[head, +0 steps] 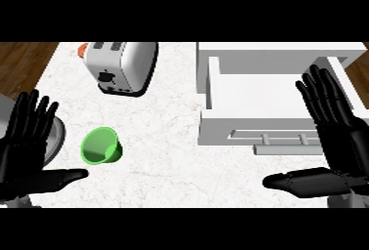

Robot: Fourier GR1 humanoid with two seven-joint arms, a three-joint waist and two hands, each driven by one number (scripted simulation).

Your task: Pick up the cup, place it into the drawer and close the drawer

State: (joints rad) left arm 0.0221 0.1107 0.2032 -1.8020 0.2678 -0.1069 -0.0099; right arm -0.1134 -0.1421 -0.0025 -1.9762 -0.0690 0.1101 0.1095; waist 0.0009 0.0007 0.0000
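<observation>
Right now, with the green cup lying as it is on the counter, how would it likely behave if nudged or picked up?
The green cup appears to lie tilted on its side, so a nudge would probably roll it in a curve. Its walls look thin and rigid, so it is likely light. The smooth surface might slip.

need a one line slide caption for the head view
Green cup beside the open left hand, toaster behind, white drawer open beside the open right hand.

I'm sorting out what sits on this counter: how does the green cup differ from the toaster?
The small green plastic cup is plain and lies tipped, its open mouth showing; the white and silver toaster is clearly bigger, boxy, with slots on top. The cup lies nearer the robot, close to the open left hand; the toaster stands farther back. Both rest on the white marble counter, left of the open white drawer.
</observation>
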